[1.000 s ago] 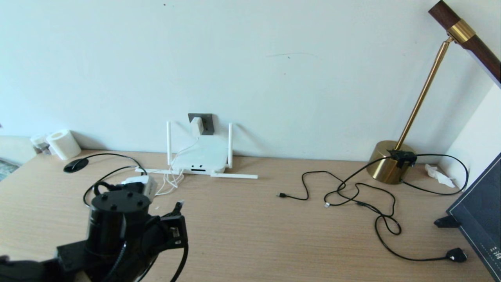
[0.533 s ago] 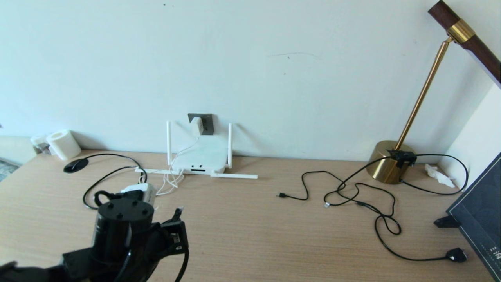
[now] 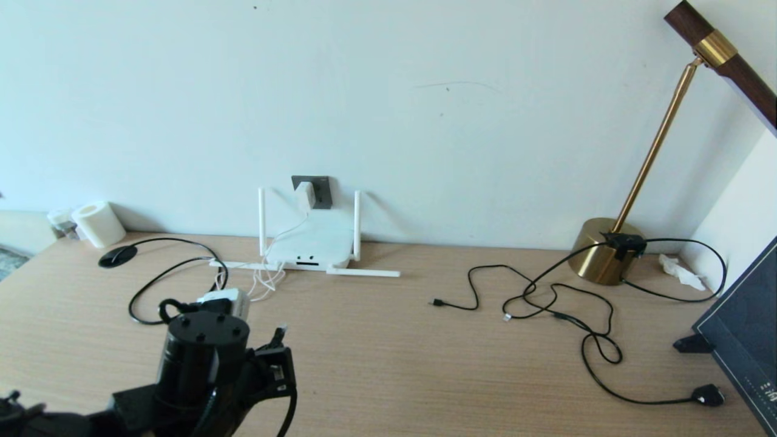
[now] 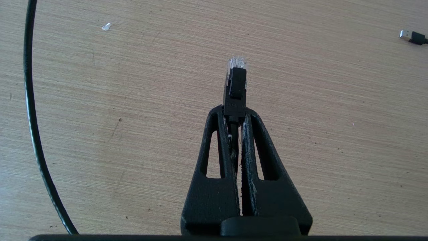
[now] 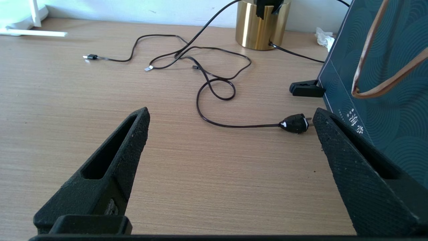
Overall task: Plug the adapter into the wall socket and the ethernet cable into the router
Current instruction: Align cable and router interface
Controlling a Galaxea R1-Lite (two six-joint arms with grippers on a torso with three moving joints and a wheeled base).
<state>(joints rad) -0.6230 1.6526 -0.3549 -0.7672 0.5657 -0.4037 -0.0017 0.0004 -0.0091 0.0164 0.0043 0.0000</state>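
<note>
White adapter (image 3: 305, 195) already sits in the wall socket (image 3: 320, 185) at 12 o'clock. 1 step left: the left gripper (image 4: 235, 113), at 7 o'clock, grasps the ethernet cable (image 4: 235, 85), well apart from the router (image 3: 311, 246). The right gripper (image 5: 230, 115) is released, idle.

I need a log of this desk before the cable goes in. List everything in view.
adapter: 1, white, plugged into the wall socket
wall socket: 1, dark grey, on the wall behind the router
router: 1, white, four antennas, at the wall
ethernet cable: 1, black, clear tip, in the left gripper
thin cords: several, black, tangled right of centre
lamp: 1, brass base, far right
paper roll: 1, white, far left
dark bag: 1, right edge
left gripper: shut on the plug, low over the desk's left part
right gripper: open, fingers wide, idle at right
</note>
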